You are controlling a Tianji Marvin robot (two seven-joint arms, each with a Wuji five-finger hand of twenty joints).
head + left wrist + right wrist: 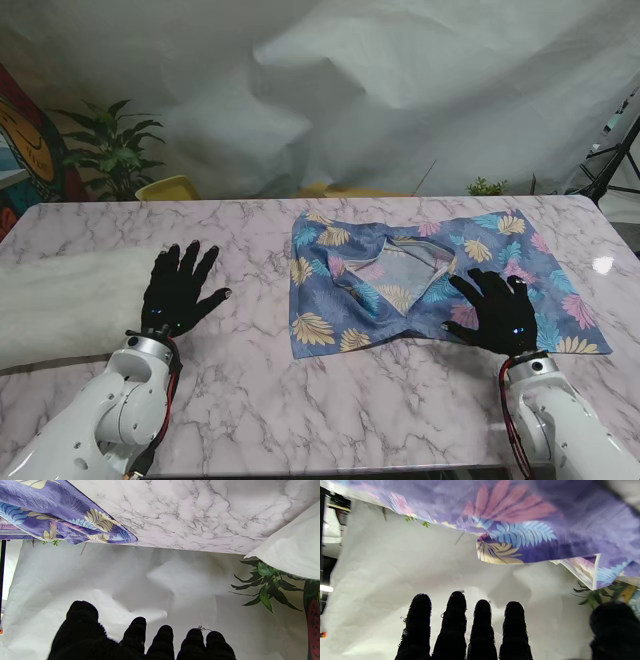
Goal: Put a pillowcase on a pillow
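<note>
A purple pillowcase (440, 280) with a leaf print lies spread on the marble table (250, 390), its mouth gaping near the middle. Its cloth also fills part of the left wrist view (62, 522) and the right wrist view (520, 520). The white pillow (70, 300) lies at the table's left edge, its corner also visible from the left wrist (295, 547). My left hand (180, 290) hovers flat with fingers spread, just right of the pillow, holding nothing. My right hand (497, 310) is spread over the pillowcase's near right part, and no cloth is pinched in its fingers (452, 627).
A white sheet (400, 90) hangs as a backdrop behind the table. A green plant (110, 150) and a yellow chair back (168, 187) stand beyond the far left edge. A dark tripod (615, 160) stands at the far right.
</note>
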